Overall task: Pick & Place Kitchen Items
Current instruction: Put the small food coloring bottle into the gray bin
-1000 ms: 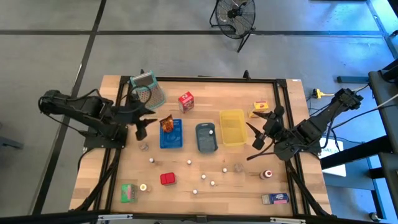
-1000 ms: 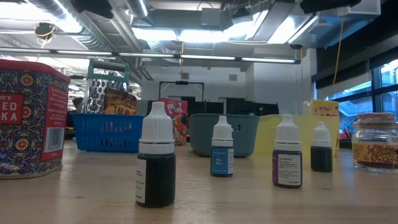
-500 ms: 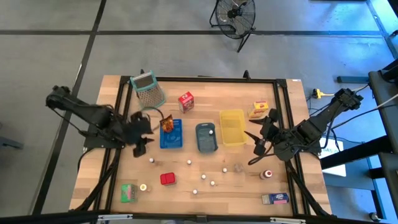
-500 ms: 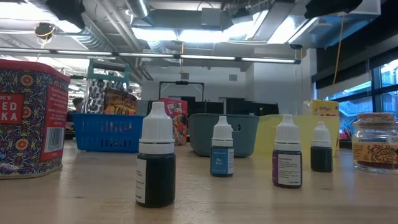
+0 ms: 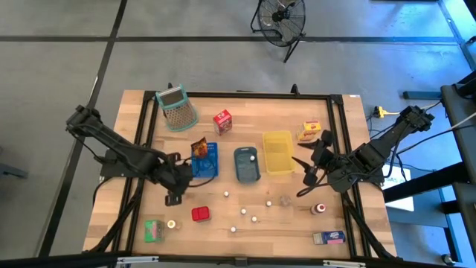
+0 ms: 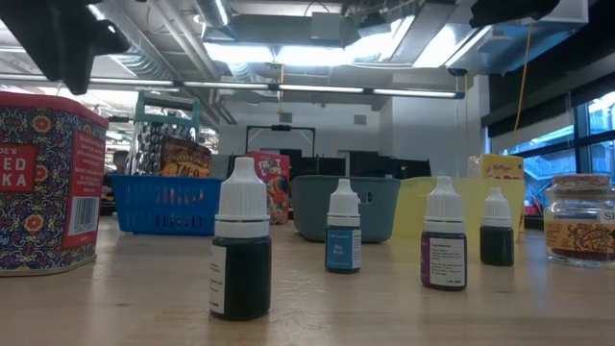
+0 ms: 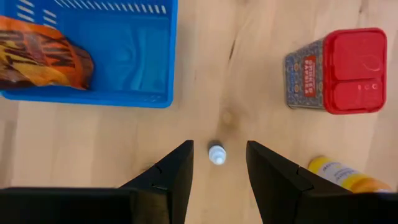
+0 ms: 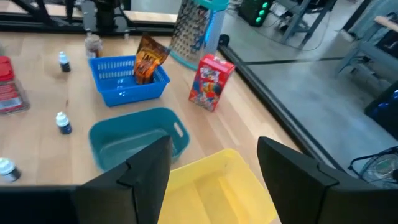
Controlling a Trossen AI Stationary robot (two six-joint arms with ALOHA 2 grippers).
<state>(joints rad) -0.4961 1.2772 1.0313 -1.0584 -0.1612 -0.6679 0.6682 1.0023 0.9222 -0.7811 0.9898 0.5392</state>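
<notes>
High view: the left gripper hangs over the wooden table, just near of the blue tray and directly above a small white-capped dropper bottle; the left wrist view shows its two dark fingers parted with the bottle between their tips and nothing in their grasp. A brown snack packet lies in the blue tray, its orange lettering reading "TACO" in the low view. The red tin stands to the right of the left gripper; in the low view its patterned side carries a red label ending in "DE'S" and "KA", beside a barcode. Other dropper bottles with white caps dot the near half of the table, their small labels too fine to read. A red carton stands far of the trays, a green carton and a blue carton sit at the near edge, and a yellow carton sits far right. A small jar stands near right. The right gripper waits beside the yellow tray, its fingers spread wide and empty, with the grey-blue tray to the left. A green-rimmed grater stands at the far left.
</notes>
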